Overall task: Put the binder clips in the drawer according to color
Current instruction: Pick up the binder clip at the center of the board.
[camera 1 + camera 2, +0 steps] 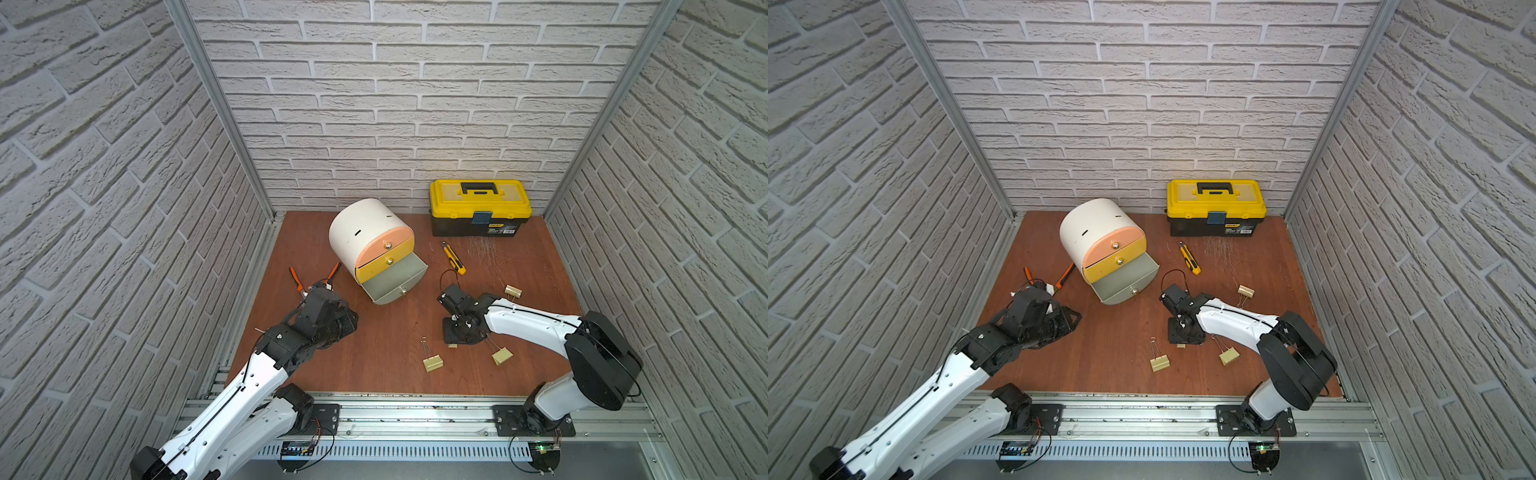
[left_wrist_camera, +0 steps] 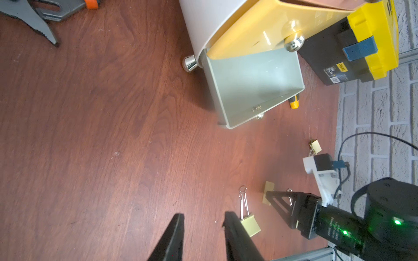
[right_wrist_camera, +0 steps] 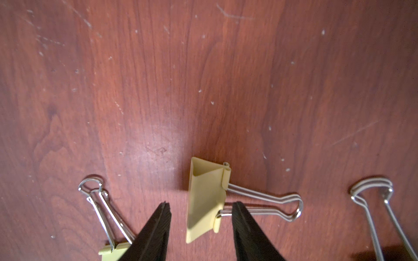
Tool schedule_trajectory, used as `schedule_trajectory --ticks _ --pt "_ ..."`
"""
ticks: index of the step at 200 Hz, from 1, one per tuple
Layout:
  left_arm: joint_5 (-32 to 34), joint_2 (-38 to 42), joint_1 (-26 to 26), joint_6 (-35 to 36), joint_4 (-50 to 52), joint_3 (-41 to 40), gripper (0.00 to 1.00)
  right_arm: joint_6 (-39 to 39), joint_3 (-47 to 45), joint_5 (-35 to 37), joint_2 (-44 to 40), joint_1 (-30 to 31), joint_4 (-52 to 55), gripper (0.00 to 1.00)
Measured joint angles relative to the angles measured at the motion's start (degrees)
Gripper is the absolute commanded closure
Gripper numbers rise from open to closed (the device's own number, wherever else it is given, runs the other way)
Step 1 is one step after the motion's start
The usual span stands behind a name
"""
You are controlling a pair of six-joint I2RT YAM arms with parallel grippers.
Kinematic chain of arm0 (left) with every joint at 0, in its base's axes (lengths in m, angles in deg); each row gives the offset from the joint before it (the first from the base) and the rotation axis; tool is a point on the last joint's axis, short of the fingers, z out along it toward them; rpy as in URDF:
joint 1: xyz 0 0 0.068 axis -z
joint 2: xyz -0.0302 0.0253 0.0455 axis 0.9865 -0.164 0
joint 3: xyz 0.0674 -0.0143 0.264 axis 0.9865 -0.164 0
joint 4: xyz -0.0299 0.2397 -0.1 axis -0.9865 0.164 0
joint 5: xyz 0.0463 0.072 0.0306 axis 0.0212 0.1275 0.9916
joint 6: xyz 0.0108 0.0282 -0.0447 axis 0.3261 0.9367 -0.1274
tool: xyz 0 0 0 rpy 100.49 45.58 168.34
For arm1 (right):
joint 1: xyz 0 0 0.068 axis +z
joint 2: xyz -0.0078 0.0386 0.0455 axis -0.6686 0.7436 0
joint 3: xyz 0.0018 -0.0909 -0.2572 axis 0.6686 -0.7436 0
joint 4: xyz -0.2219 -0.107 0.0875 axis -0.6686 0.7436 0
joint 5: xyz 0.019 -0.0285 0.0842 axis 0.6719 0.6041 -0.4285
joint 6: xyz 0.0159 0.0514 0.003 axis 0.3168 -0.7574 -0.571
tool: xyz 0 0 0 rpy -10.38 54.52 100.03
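Observation:
The drawer cabinet (image 1: 365, 237) is white with peach, yellow and grey fronts. Its grey bottom drawer (image 1: 395, 278) is pulled out, and its inside (image 2: 253, 85) looks bare. Only pale yellow binder clips show: (image 1: 433, 363), (image 1: 502, 356), (image 1: 513, 290). My right gripper (image 3: 201, 206) points down at the table, open, with a further yellow clip (image 3: 203, 198) between its fingers; one finger crosses the clip's wire handle. My left gripper (image 2: 203, 220) hovers open and holds nothing, left of the drawer front.
A yellow-black toolbox (image 1: 480, 208) stands at the back wall. A yellow utility knife (image 1: 454, 258) lies in front of it. Orange-handled pliers (image 1: 299, 282) lie by the left wrist. Brick-patterned walls close three sides, and a metal rail runs along the front.

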Motion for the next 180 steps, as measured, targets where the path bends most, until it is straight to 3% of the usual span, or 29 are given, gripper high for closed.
schedule_trajectory --ticks 107,180 --pt "0.8 2.3 0.0 0.0 2.1 0.0 0.64 -1.4 0.6 1.4 2.6 1.1 -0.7 0.73" --pt "0.7 -0.5 -0.8 0.6 2.0 0.1 0.63 -0.7 2.5 2.9 -0.9 1.1 2.2 0.77"
